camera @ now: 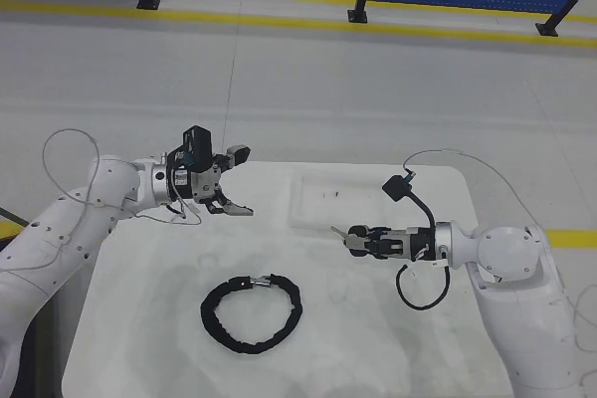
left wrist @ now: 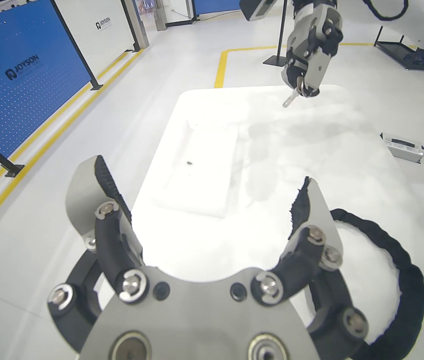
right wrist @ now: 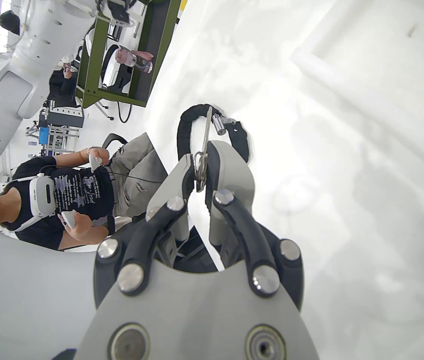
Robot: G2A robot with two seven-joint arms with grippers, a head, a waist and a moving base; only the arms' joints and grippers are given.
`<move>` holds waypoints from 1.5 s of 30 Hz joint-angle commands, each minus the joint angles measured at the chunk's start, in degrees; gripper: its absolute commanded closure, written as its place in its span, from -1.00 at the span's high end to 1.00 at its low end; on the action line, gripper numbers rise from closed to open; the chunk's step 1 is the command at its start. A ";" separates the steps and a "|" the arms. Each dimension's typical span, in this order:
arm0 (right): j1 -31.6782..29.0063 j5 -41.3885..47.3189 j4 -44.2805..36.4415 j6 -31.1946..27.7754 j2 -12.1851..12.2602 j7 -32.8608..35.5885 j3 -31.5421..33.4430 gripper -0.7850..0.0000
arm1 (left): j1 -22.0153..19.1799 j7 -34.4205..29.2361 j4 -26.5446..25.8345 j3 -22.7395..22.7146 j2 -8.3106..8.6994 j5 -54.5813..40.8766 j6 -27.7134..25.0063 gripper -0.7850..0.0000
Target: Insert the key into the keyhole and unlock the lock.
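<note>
Two units are operating above the white counter (camera: pixel 159 328): the left end effector (camera: pixel 241 181) and the right end effector (camera: pixel 350 239). All positions below are referring to the cable lock (camera: pixel 247 346).

1. Cable lock. It is lying flat on the counter as a closed, black-sleeved loop. Its metal lock cylinder (camera: pixel 264 283) is sitting at the far side of the loop, joining the two sleeve ends. Nothing is touching it.

2. Right end effector. It is hanging above the counter to the right of the cable lock and slightly beyond it, well apart. Its fingers are standing narrow, pinching the head of the key (right wrist: pixel 205 132). The blade is projecting past the fingertips and, in the right wrist view, is pointing toward the lock cylinder. A key ring (right wrist: pixel 198 164) is sitting between the pads.

3. Left end effector. It is hanging beyond the cable lock and to its left, well apart. Its jaws are standing wide, gripping nothing.

4. Tray. A shallow white tray (camera: pixel 297 204) is resting on the counter beyond the cable lock and to its right.
</note>
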 commanded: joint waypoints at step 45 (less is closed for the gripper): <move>0.00 0.00 0.00 0.00 0.00 0.00 0.00 -1.00 | 14.98 -15.38 -7.27 -1.66 3.01 9.22 -2.61 1.00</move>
